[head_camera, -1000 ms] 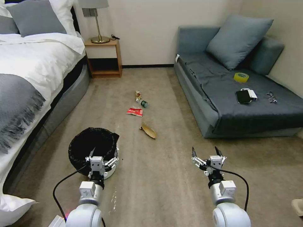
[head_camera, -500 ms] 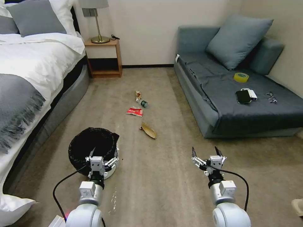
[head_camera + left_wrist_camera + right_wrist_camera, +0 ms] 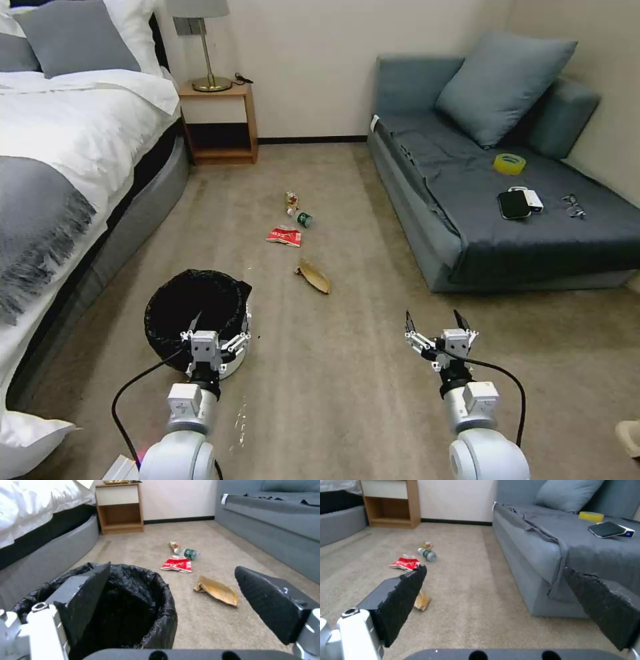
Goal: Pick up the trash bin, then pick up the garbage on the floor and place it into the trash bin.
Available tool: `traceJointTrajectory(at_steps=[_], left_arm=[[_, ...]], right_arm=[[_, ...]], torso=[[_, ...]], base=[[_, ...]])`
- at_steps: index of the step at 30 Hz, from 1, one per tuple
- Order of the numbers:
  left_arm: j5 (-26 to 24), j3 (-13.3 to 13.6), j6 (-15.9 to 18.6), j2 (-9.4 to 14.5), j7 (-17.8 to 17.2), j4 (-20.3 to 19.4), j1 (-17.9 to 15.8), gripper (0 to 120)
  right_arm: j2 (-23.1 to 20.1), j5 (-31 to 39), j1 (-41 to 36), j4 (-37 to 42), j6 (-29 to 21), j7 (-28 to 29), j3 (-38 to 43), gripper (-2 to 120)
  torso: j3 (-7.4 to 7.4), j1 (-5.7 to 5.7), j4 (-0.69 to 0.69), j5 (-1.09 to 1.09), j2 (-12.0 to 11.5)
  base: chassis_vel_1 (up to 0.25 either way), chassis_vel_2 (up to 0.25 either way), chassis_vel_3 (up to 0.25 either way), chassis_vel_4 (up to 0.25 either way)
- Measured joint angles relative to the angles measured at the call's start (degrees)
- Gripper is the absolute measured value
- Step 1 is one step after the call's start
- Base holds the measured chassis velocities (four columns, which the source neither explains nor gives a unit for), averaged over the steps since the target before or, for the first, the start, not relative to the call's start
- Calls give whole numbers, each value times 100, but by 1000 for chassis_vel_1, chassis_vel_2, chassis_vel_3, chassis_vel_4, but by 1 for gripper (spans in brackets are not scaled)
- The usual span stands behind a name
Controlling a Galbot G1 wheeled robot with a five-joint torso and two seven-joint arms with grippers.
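Black crinkly bag lines the trash bin (image 3: 197,320), which sits on the carpet (image 3: 347,373) near the bed (image 3: 60,167). Nothing has moved in the last second — both arms look the same as before. The left gripper (image 3: 219,328) hovers right by the near rim of the bin, its two fingers spread wide and holding nothing. From the left wrist view one finger seems to reach over the bag and the other sits outside. The right gripper (image 3: 435,322) waits over bare carpet, well apart from the bin, wide apart and empty too.

The garbage is on the floor farther ahead: brown paper (image 3: 314,276), red packet (image 3: 285,236), small bottle (image 3: 303,218) and yellow-red wrapper (image 3: 291,199). I think the bin grab is not done yet — no pinch on the rim.
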Motion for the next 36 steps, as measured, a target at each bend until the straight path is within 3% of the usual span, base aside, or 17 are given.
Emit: traceJointTrajectory(at_steps=[27, 30, 31, 33, 36], left_arm=[[-7, -4, 90, -41, -34, -75, 11, 100], [-76, -32, 698, -347, -330, -698, 94, 100], [-76, -32, 698, -347, -330, -698, 94, 100], [-120, -45, 1070, -536, -515, -1081, 147, 100], [-273, -205, 1255, -532, -616, -1284, 203, 100]], right_arm=[[46, -28, -49, 165, -66, 0, -1, 100], [200, -150, -225, 712, -282, 12, -8, 100], [200, -150, -225, 712, -282, 12, -8, 100], [300, -228, -340, 1080, -431, 26, -9, 100], [470, -366, -530, 1670, -668, 50, -12, 100]], torso=[[0, 0, -1, 2, 0], [0, 0, 0, 1, 0], [0, 0, 0, 1, 0], [0, 0, 1, 0, 0], [0, 0, 1, 0, 0]], base=[[0, 0, 0, 0], [0, 0, 0, 0], [0, 0, 0, 0], [0, 0, 0, 0], [0, 0, 0, 0]])
